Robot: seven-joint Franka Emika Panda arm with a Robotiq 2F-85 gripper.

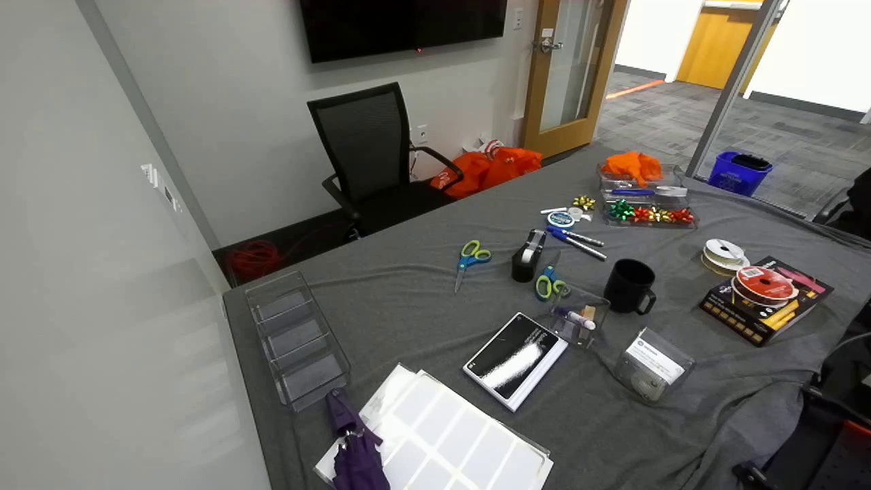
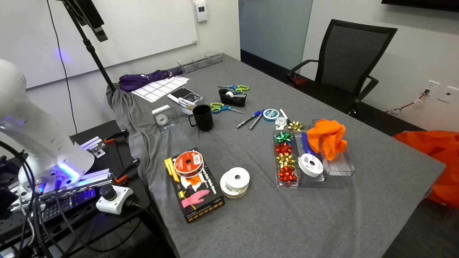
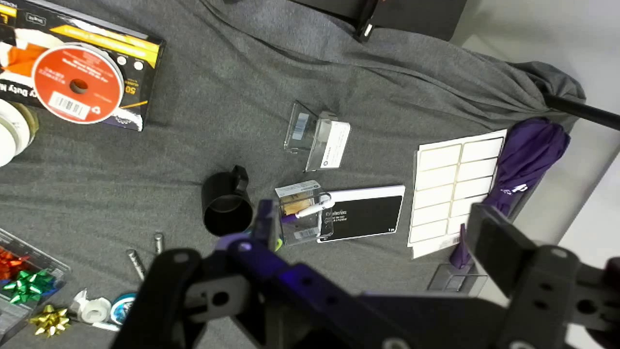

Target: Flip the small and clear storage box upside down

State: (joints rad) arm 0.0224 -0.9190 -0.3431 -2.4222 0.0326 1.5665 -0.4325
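Holds the black two-finger gripper well above the wrinkled grey cloth, with jaws spread wide apart and gripping nothing. Has yet to touch the small clear rectangular plastic box with a white label face, on the cloth near the black handled mug but apart from it.

Could spill the pale round roll, apparently inside, by turning an open side down; cannot tell the open side here. Could mistake for the target a second clear plastic box close by, holding a purple-and-white marker and a tan block. Might lose hold through smooth walls and an off-centre pinch, and so drop the box on its side. Might clip the mug while lowering with jaws so wide, or catch a fold of cloth by going too deep and drag neighbours along.

Works over cloth creased most along one edge, bearing a flat black-topped book or pack, white gridded sheets, a folded purple umbrella, a black glove carton and shiny red, green and gold bows. Looks past the cloth to a black mesh office chair, a wall-mounted black screen, a wood-framed glass door and bright orange bags.
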